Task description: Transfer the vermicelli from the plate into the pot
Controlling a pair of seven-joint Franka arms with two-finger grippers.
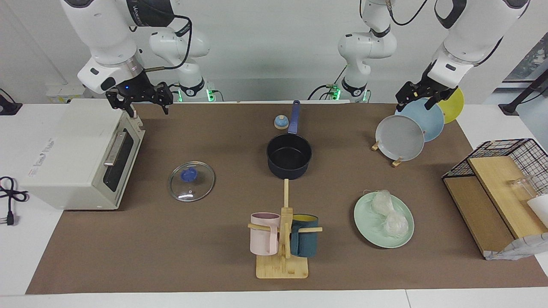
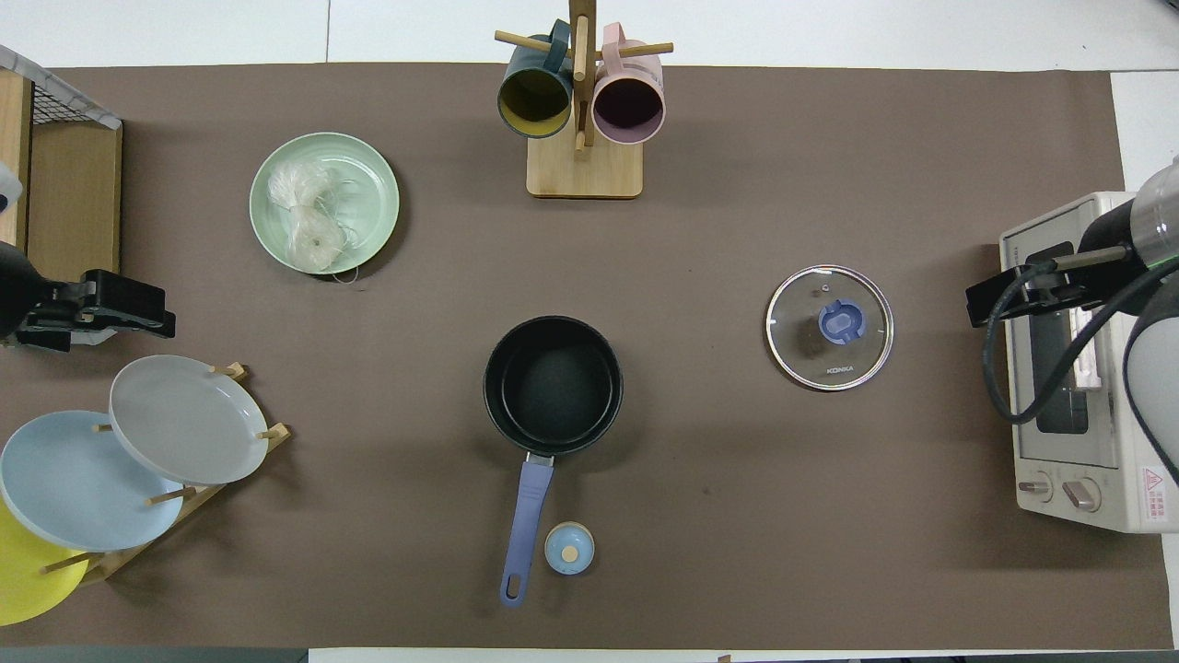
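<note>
The glass lid [image 2: 830, 328] carries the word KONKA near its metal rim, and it is round, clear, with a blue knob in the middle; it lies flat on the brown mat [image 1: 171, 256] between the pot and the toaster oven [image 1: 81, 158]. The oven is a cream box with faint grey lettering on its top that I cannot read, and a small red warning sticker near its two knobs. The pot [image 1: 289, 156] is small, round and dark, with a long straight blue handle pointing toward the robots, and a small round blue timer-like object [image 2: 569, 548] sits just beside the handle. The vermicelli [image 1: 388, 214], two nests of thin glassy white threads, lies on the pale green plate [image 1: 368, 231], which has a shallow raised rim and sits farther from the robots than the pot, toward the left arm's end. The wooden mug tree [image 1: 283, 239] holds a pink mug [image 1: 264, 233] and a dark teal mug [image 1: 305, 241]. The left gripper [image 1: 421, 102] hangs released, holding nothing, over the plate rack [image 2: 198, 488] with grey, light blue and yellow plates. The right gripper [image 1: 147, 109] hangs over the oven's corner, fingers apart and empty.
</note>
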